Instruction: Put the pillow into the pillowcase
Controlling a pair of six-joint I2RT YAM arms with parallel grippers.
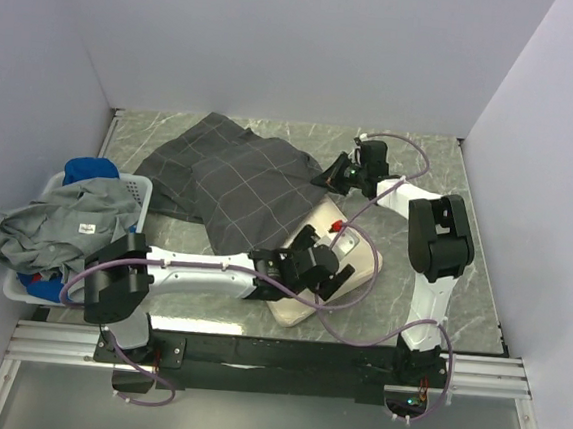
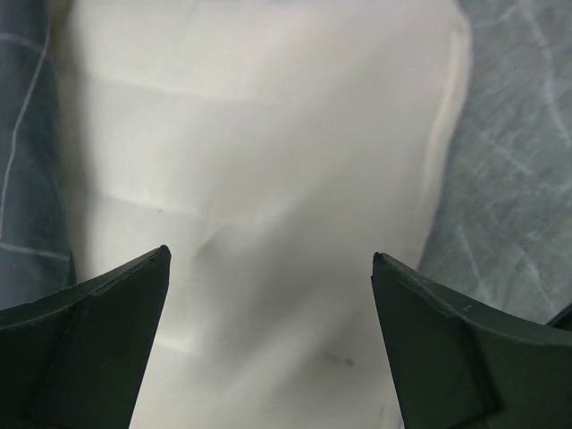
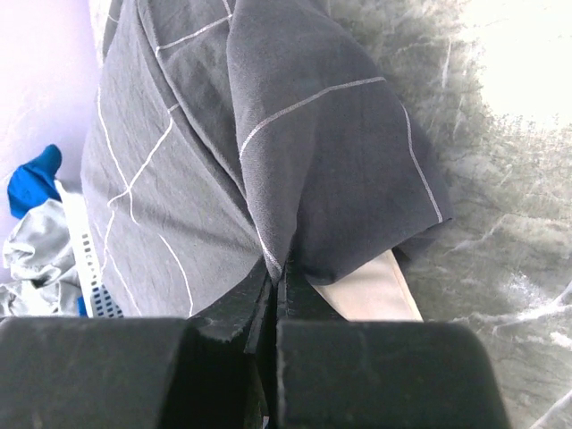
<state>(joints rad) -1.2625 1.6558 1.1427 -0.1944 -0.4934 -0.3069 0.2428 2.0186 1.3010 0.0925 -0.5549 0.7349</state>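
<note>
Top: high at rear, looking down. Left wrist close over pillow (image 2: 268, 134); right wrist close on pillowcase (image 3: 179, 179); top shares both.

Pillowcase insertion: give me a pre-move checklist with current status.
1. Right gripper holds pillowcase edge: ok, jaws shut on the fabric.
2. Left gripper holds pillow: not ok, jaws open, straddling it.
3. Pillow corner at the held edge: ok, a cream corner shows under it in the right wrist view.
4. That corner inside the case rather than just beneath it: cannot tell.
5. Pillow mostly inserted: not ok, much of it lies bare on the table.
</note>
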